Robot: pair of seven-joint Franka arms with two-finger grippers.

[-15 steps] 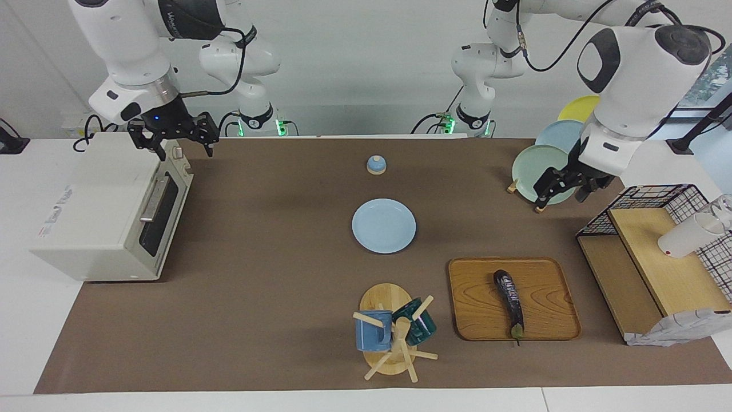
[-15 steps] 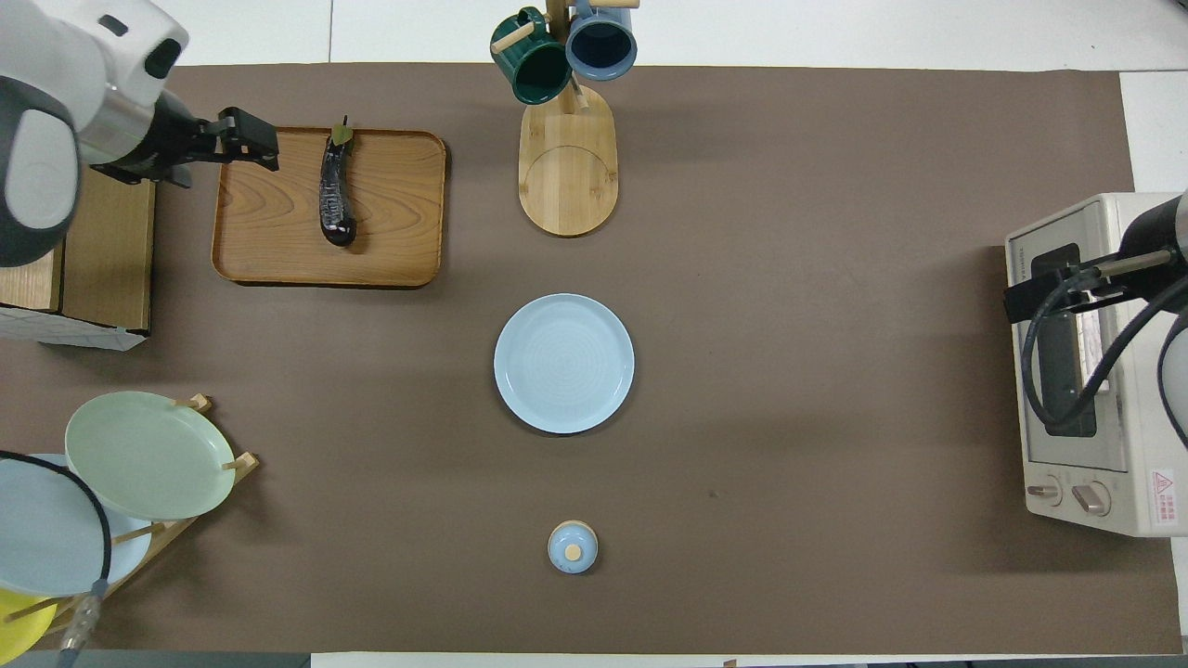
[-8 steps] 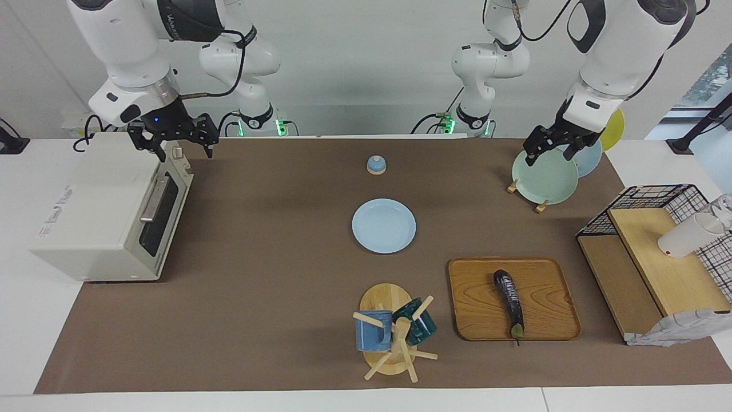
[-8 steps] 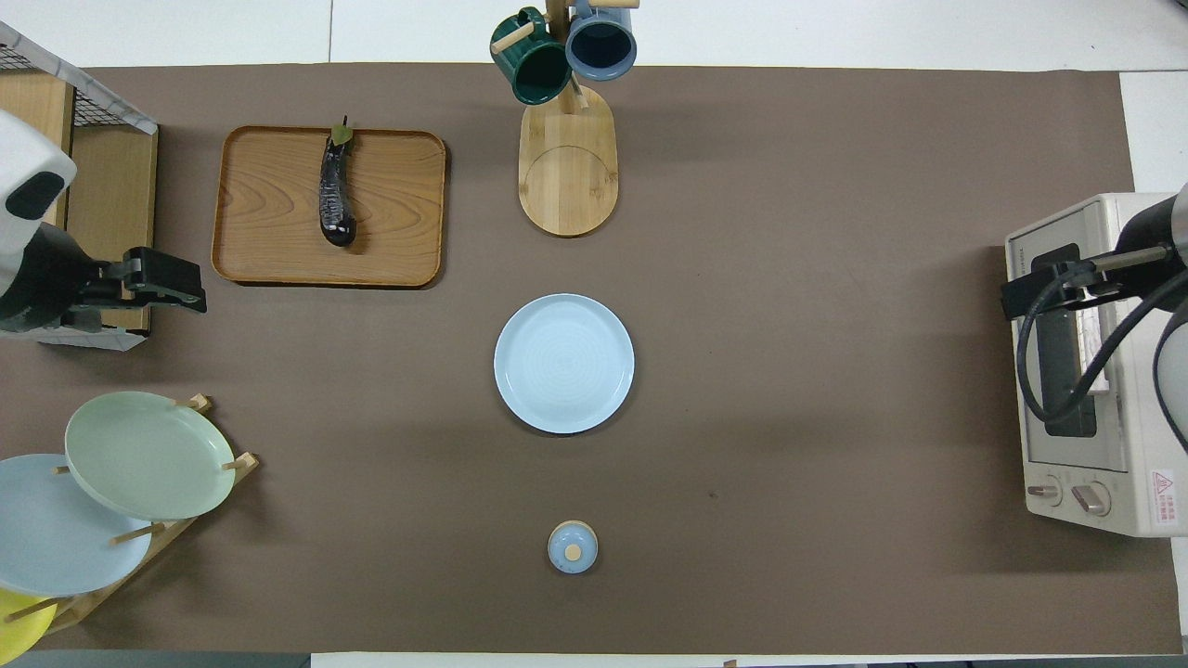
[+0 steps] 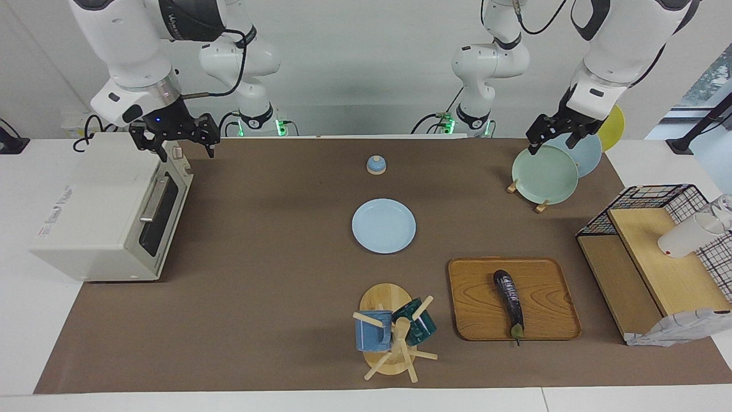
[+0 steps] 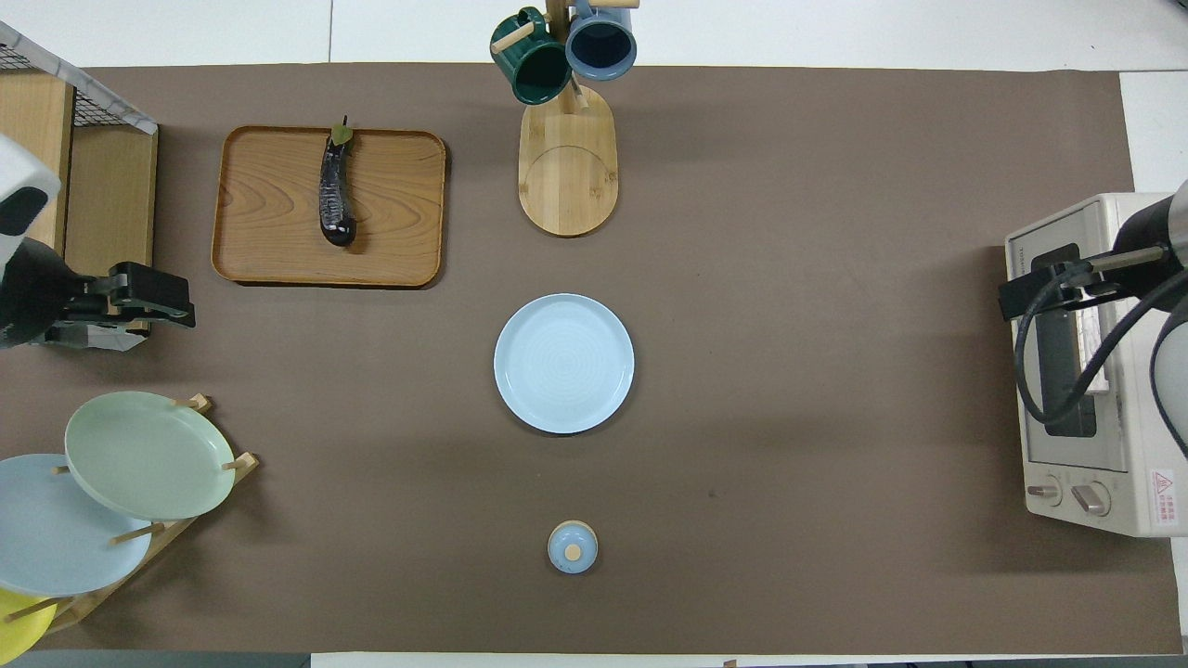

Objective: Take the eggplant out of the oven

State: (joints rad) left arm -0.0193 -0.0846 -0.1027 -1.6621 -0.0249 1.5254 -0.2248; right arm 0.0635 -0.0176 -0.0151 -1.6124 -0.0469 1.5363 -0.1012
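The dark purple eggplant (image 5: 509,302) (image 6: 336,190) lies lengthwise on a wooden tray (image 5: 474,280) (image 6: 269,213), stem tip pointing away from the robots. The off-white oven (image 5: 97,212) (image 6: 1086,408) stands at the right arm's end of the table with its glass door shut. My right gripper (image 5: 176,146) (image 6: 1030,297) hangs open over the oven's top edge, holding nothing. My left gripper (image 5: 549,142) (image 6: 158,301) is raised and open by the shelf's end nearer the plate rack, empty.
A light blue plate (image 5: 384,225) sits mid-table, with a small blue lid (image 5: 376,165) nearer the robots. A mug tree (image 5: 394,332) stands beside the tray. A plate rack (image 5: 544,174) and a wire basket shelf (image 5: 652,252) occupy the left arm's end.
My left arm has lifted and swung from over the shelf and tray corner to the shelf's end nearer the plate rack. The right arm and the eggplant have not moved.
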